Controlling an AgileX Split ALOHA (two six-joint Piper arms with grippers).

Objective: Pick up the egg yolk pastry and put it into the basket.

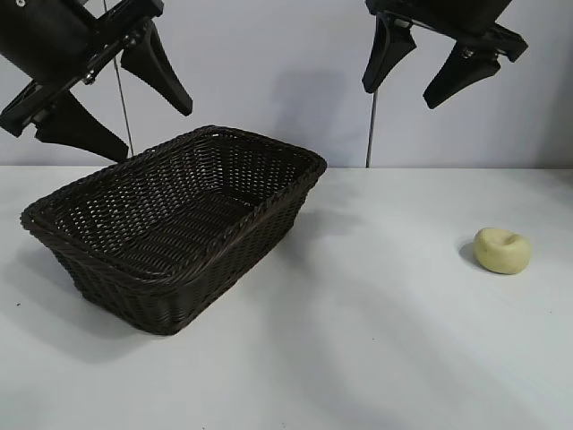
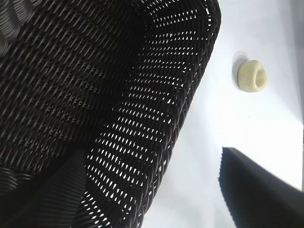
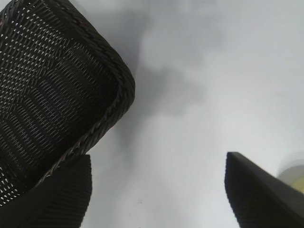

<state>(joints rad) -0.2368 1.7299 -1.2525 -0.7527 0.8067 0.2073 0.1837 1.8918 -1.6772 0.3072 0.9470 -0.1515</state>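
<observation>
The egg yolk pastry (image 1: 502, 250), a small pale yellow lump with a dimple, lies on the white table at the right. It also shows in the left wrist view (image 2: 251, 76), and only its edge shows in the right wrist view (image 3: 295, 178) behind a finger. The dark brown wicker basket (image 1: 179, 228) stands at the left, empty; it also shows in the left wrist view (image 2: 95, 95) and the right wrist view (image 3: 52, 99). My left gripper (image 1: 134, 112) hangs open high above the basket, near its right rim. My right gripper (image 1: 412, 85) hangs open high above the table, left of and behind the pastry.
The white table (image 1: 376, 340) spreads between the basket and the pastry and in front of both. A pale wall stands behind, with two thin vertical rods (image 1: 369, 134) at the table's back edge.
</observation>
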